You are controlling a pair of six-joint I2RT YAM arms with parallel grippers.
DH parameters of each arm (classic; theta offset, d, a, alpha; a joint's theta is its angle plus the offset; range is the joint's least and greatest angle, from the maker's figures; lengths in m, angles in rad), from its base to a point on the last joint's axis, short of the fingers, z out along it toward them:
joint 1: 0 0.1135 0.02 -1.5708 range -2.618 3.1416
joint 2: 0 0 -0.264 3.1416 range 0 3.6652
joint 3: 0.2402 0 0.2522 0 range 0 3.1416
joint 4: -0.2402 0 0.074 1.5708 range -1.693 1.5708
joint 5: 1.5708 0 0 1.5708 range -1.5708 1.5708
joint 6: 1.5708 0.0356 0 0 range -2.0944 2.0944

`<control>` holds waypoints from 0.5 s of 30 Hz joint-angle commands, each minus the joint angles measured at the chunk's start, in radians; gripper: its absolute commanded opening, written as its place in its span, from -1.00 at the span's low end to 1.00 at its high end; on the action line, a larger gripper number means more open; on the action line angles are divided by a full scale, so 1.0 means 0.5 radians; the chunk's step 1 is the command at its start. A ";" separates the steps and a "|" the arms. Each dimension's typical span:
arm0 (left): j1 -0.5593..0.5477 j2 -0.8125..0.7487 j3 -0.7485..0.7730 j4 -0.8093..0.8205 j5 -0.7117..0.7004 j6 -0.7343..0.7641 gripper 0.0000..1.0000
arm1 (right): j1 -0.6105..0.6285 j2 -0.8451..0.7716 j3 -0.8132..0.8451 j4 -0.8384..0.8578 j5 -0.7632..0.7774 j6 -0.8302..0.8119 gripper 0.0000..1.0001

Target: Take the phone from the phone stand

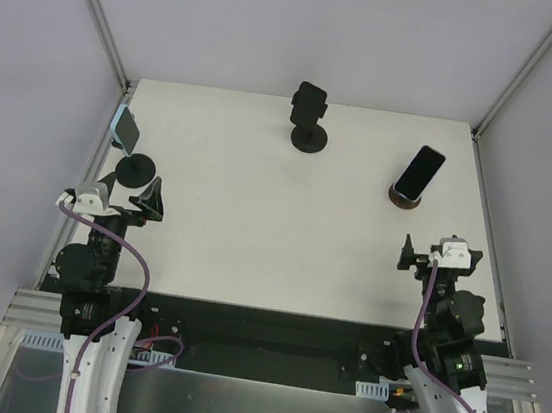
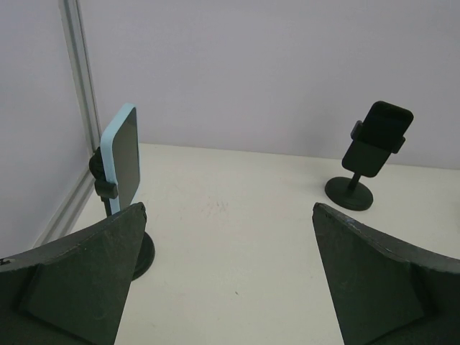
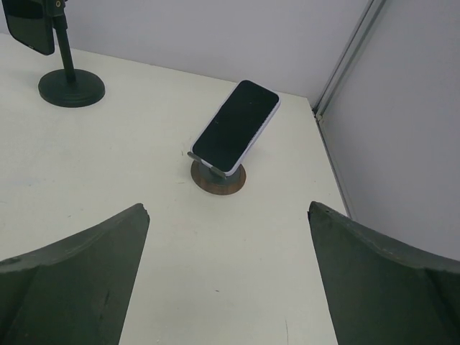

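A: From above first: edges, room to move?

B: White counter point(image 1: 250, 254) boxed by pale lilac walls, with aluminium posts point(image 1: 98, 13) rising at the rear corners. Near edge taken up by both arm bases. Left claw point(image 1: 151, 199) spread wide and empty, just beside the round foot of the left stand point(image 1: 137, 169). Light-blue phone point(image 1: 124, 128) clipped on that stand, hard by the left wall. Right claw point(image 1: 408, 255) likewise spread wide, gripping nothing, near the right edge.

A: Other phones?

B: Black phone point(image 1: 309, 100) clamped on a black pedestal stand point(image 1: 310, 140) at rear centre. Dark-screened phone point(image 1: 421, 170) leaning back on a brown round stand point(image 1: 405, 196) at rear right, well apart from the right claw. Broad bare counter between all three stands.

A: Left wrist?

B: Fingers point(image 2: 79, 287) far apart, nothing between. Light-blue phone point(image 2: 122, 158) upright, seen nearly edge-on, just above the left finger and close to a post point(image 2: 79, 86). Black phone point(image 2: 377, 136) well off to the right, with plain wall behind.

A: Right wrist?

B: Fingers point(image 3: 72, 280) wide, empty. Dark-screened phone point(image 3: 236, 126), pale at the rim, tilted on the brown round stand point(image 3: 218, 176) straight ahead. Open counter in front, right wall and post near on the right. Black pedestal stand point(image 3: 70, 88) at upper left.

A: Any writing?

B: Cannot tell at this size. Screens dark.
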 commanded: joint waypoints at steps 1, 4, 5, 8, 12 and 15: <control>0.013 -0.008 0.015 0.085 0.008 -0.041 0.98 | -0.018 -0.385 0.053 0.074 -0.001 0.052 0.92; 0.016 -0.011 0.025 0.076 0.011 -0.060 0.98 | -0.021 -0.352 0.056 0.084 -0.093 0.058 0.92; 0.013 -0.008 0.028 0.073 0.014 -0.063 0.98 | -0.021 -0.330 0.062 0.078 -0.126 0.074 0.92; 0.013 -0.008 0.031 0.067 0.014 -0.091 0.99 | -0.021 -0.193 0.130 0.038 -0.240 0.175 0.92; 0.013 -0.035 0.043 0.054 0.017 -0.112 0.98 | -0.018 0.184 0.347 -0.069 -0.384 0.386 0.92; 0.013 -0.066 0.052 0.033 0.048 -0.137 0.98 | -0.018 0.641 0.528 -0.219 -0.418 0.515 0.92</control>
